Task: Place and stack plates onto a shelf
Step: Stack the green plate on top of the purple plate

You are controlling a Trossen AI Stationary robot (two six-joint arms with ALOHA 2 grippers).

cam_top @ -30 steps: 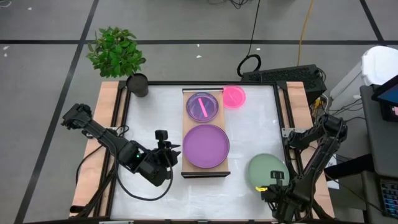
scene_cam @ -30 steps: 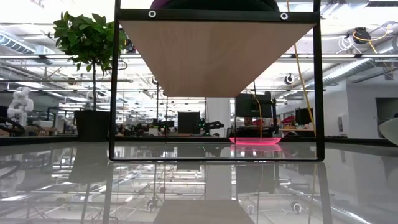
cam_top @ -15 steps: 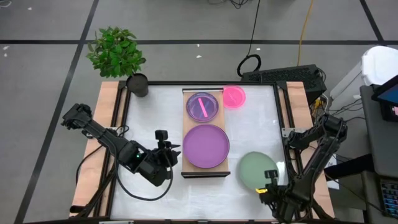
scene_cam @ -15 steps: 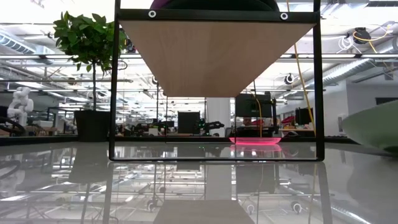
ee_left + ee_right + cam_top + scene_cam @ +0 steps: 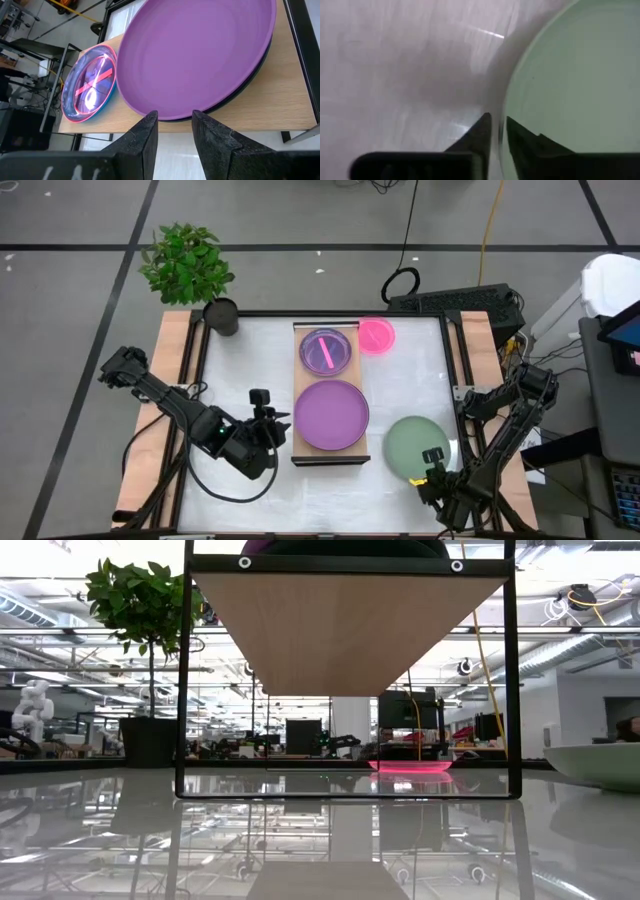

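Note:
The pale sage-green plate (image 5: 413, 444) lies to the right of the shelf, and my right gripper (image 5: 432, 464) is opening at its near-right rim. The low view shows this plate (image 5: 598, 762) about level, low over the table. The light-wood shelf (image 5: 300, 395) stands mid-table. On it a large purple plate (image 5: 331, 414) rests on a dark one (image 5: 252, 77), beyond them a translucent plate with a pink rim (image 5: 326, 351). A pink plate (image 5: 377, 335) lies on the table by the shelf's far right corner. My left gripper (image 5: 173, 129) is open, just left of the shelf, level with the purple plate. My right gripper (image 5: 498, 125) is letting go of the sage plate's rim (image 5: 506, 105) on its near-right side, one finger (image 5: 481, 131) outside the rim and the other (image 5: 521, 139) over the plate's inside. It comes slanting down from the table's right side. Whether the plate's underside touches the table I cannot tell.
A potted plant (image 5: 190, 265) stands at the table's far left corner, its black pot (image 5: 222, 316) beside the rail. Wooden side rails (image 5: 172, 380) run along both sides. White tabletop (image 5: 410, 380) shows between the shelf and the right rail.
My right gripper moved toward the table's left, carrying the sage plate closer to the shelf. In the low view the plate came into the picture at the right, tilted half a second ago, and now sits about level and lower.

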